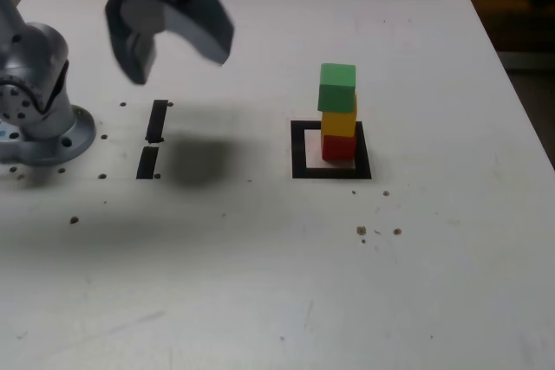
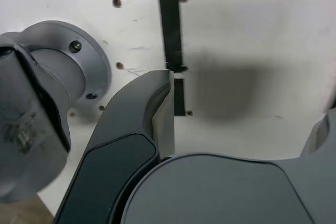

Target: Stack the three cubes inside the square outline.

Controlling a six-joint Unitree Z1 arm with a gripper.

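- Stack stands centre-right of the exterior view, in the outline (image 1: 301, 150) on the table (image 1: 277, 283): red cube (image 1: 339, 148) lowest, yellow cube (image 1: 339, 121) next, green cube (image 1: 337, 87) top, sitting slightly askew.
- Gripper (image 1: 178, 51) hangs upper left, jaws spread, empty.
- Cubes look light, rigid, smooth; pinch opposite flat sides, gently, as the stack would likely topple.

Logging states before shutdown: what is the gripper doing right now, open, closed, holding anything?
Gripper: open, jaws spread, holding nothing, raised above the two short black strips.
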